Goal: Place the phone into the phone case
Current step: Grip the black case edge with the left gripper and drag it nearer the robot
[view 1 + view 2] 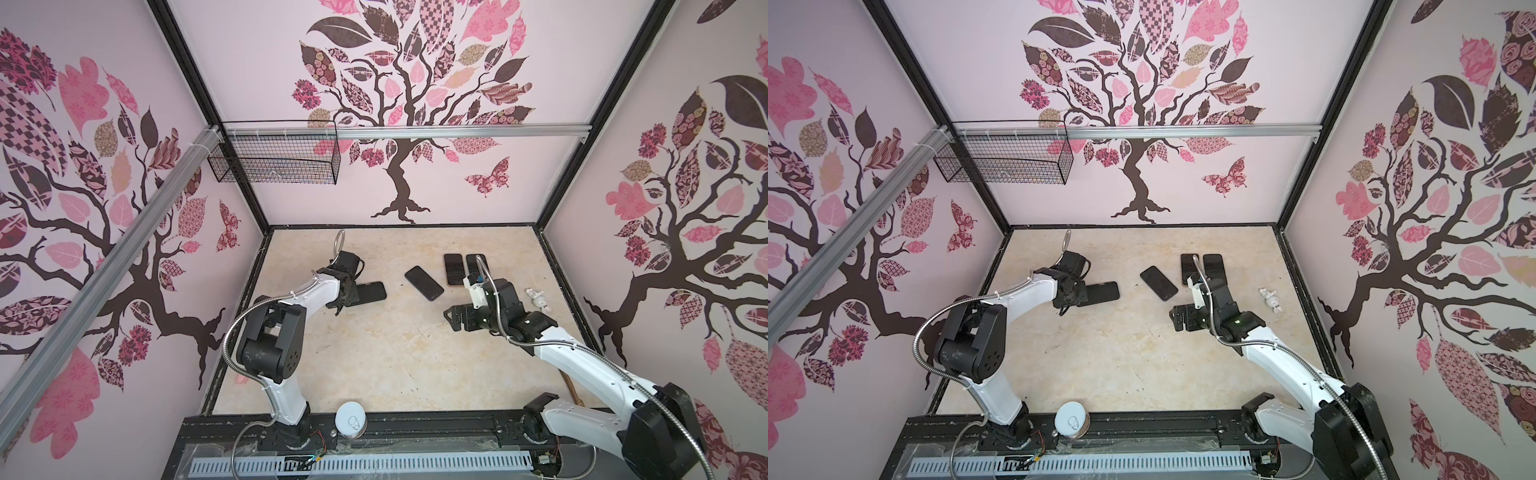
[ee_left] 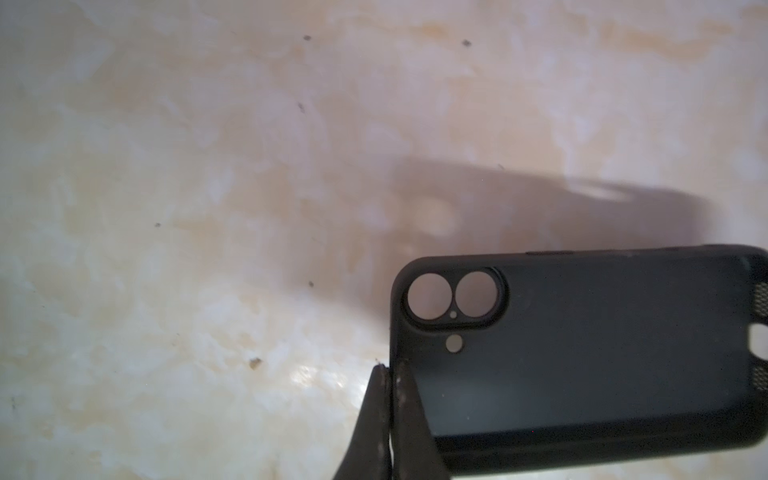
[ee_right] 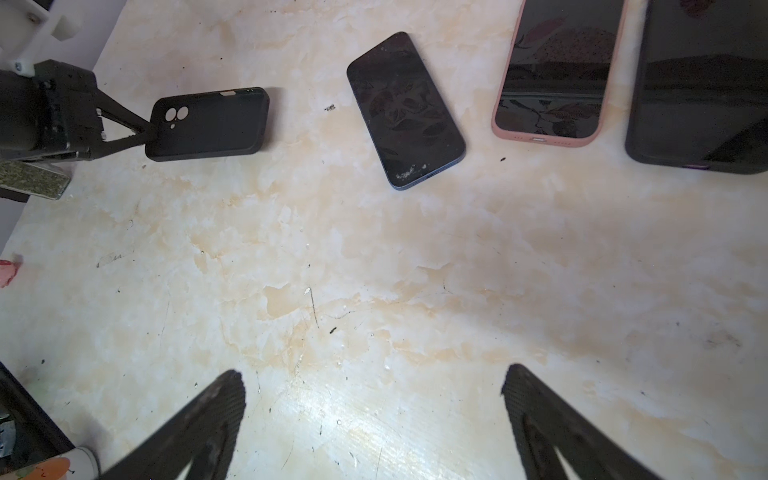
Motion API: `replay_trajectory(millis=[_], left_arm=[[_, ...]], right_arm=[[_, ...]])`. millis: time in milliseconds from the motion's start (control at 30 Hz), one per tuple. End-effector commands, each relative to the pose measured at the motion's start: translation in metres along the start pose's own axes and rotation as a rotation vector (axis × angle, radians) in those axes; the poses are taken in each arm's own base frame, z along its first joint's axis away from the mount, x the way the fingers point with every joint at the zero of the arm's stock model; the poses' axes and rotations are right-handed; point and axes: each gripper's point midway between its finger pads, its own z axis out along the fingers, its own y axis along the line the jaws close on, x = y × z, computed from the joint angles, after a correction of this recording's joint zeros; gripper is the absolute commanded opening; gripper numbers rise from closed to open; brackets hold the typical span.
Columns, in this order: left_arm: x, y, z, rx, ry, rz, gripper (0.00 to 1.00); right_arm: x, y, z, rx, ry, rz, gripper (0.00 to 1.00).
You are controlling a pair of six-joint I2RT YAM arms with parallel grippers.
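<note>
The marbled surface [image 1: 374, 353] is carrying the phones. The black phone case [image 3: 212, 124] is staying toward its left side, apart from the bare phone [image 3: 405, 110], which is lying screen-up near the middle. The left pincer [image 2: 390, 374] is clamping the case's camera-end rim. The right pincer [image 3: 374, 374] is hovering wide open, empty.

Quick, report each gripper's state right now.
Left gripper: shut, pinching the rim of the black phone case.
Right gripper: open, holding nothing.
</note>
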Motion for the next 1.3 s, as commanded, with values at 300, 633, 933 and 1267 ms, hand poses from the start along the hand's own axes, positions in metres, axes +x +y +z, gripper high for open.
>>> replay_trajectory(millis=[300, 633, 933, 1267], left_arm=[[0.083, -0.036, -0.043, 0.044, 0.039, 0.190, 0.00], [0.145, -0.054, -0.057, 0.083, 0.025, 0.190, 0.00], [0.164, -0.063, -0.053, 0.111, 0.006, 0.169, 0.00], [0.168, -0.066, -0.060, 0.181, 0.006, 0.137, 0.15]], right_arm=[[-0.017, 0.005, -0.006, -0.002, -0.042, -0.046, 1.00], [-0.011, 0.004, 0.002, -0.004, -0.013, -0.054, 1.00], [-0.003, 0.001, 0.011, 0.004, 0.034, -0.054, 1.00], [-0.002, -0.007, 0.023, 0.051, 0.089, -0.069, 1.00]])
